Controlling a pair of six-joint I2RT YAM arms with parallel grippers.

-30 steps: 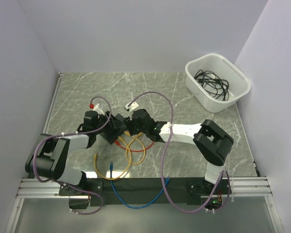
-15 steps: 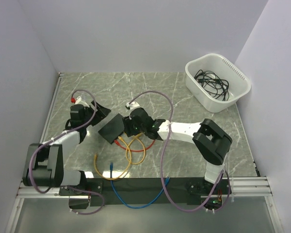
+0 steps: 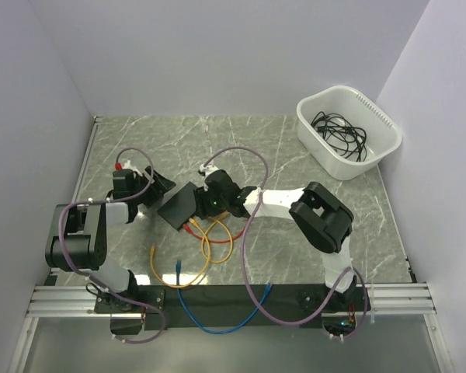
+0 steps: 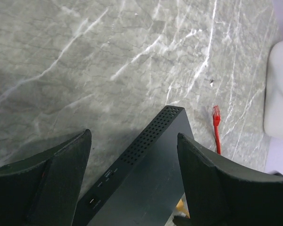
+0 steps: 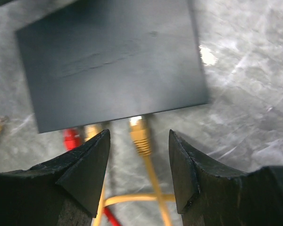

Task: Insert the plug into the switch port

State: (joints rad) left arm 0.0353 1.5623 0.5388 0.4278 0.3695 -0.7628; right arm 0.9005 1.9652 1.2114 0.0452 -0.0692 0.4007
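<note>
The switch (image 3: 179, 205), a flat matte-black box, lies left of centre on the marble table. In the right wrist view the switch (image 5: 108, 61) fills the top, and a yellow plug (image 5: 141, 135) meets its near edge, with a red plug (image 5: 70, 138) and another yellow plug (image 5: 92, 132) beside it. My right gripper (image 5: 139, 141) is open, its fingers either side of the yellow plug without touching it; from above it (image 3: 204, 210) is at the switch's right side. My left gripper (image 4: 133, 136) is open and empty over the switch's vented edge (image 4: 151, 136); from above it (image 3: 157, 187) is just left of the switch.
Yellow cable loops (image 3: 210, 249) and a red cable (image 3: 217, 237) lie in front of the switch. A blue cable (image 3: 217, 320) runs across the near edge. A white tub (image 3: 348, 132) with black cables stands at the back right. A loose red plug (image 4: 216, 115) lies past the switch.
My left gripper has let go of the switch and drawn back to the left. My right arm has folded in closer, its gripper staying at the switch's port side.
</note>
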